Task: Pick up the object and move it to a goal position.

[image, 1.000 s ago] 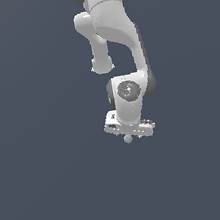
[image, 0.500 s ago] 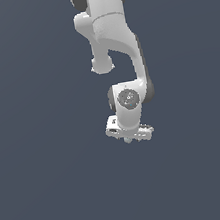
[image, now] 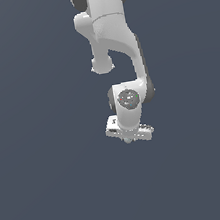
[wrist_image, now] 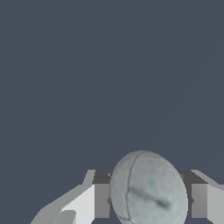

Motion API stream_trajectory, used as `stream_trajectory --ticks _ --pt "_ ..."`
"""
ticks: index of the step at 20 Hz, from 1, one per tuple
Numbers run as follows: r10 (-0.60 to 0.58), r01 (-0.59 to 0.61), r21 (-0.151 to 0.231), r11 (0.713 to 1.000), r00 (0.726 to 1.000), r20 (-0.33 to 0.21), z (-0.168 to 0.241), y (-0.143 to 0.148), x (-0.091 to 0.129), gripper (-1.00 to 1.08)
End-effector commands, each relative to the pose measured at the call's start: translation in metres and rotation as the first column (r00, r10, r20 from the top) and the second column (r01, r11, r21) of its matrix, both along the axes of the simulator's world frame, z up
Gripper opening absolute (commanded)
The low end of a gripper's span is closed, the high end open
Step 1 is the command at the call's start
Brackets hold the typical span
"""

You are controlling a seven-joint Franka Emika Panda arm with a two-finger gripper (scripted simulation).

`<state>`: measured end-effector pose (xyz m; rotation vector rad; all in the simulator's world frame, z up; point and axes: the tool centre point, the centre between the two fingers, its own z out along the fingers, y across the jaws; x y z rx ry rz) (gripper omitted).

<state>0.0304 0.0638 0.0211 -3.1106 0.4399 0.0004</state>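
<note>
- Dark slate-blue tabletop (image: 50, 193) fills both views, unmarked and without any visible edge.
- From above, the white Panda arm (image: 113, 40) reaches down, its gripper (image: 129, 138) pointing at the surface in the exterior view.
- Between the fingers (wrist_image: 89, 203) sits the ball (wrist_image: 148, 190), pale grey-blue and mottled, with a dark seam across it; in the exterior view only a small rounded bit shows under the hand.
- Both fingers stand narrow, one on each side of the ball; they look to be pressing on it, which I judge to be a grip.
- Straddling the ball across its middle suits a round thing that would otherwise roll away.
- Whether the ball touches the surface or is lifted cannot be told.
- No goal marker shows.
- Nothing else stands near, so the arm seems free to carry in any direction.
</note>
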Motion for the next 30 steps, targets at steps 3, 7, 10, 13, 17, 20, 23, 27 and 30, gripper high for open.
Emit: stream_trajectory --ticks 3,7,10,13,17,20,23,27,30 --pt "0.000 0.000 0.000 1.000 1.000 0.000 0.001 -0.001 0.000 -1.00" --pt "0.000 0.000 0.000 1.000 1.000 0.000 0.007 -0.007 -0.003 -1.00" --pt "0.000 0.000 0.000 1.000 1.000 0.000 0.016 -0.017 -0.007 -1.00" --pt "0.000 0.000 0.000 1.000 1.000 0.000 0.029 -0.030 -0.012 -1.00" --pt "-0.001 0.001 0.000 1.000 1.000 0.000 0.053 -0.055 -0.022 -1.00" --pt "-0.001 0.001 0.000 1.000 1.000 0.000 0.077 -0.080 -0.032 -1.00" --pt "-0.001 0.001 0.001 1.000 1.000 0.000 0.103 -0.107 -0.042 -1.00" --pt "-0.001 0.001 0.002 1.000 1.000 0.000 0.137 -0.142 -0.055 -1.00" --pt "-0.001 0.001 0.002 1.000 1.000 0.001 0.163 -0.168 -0.065 -1.00"
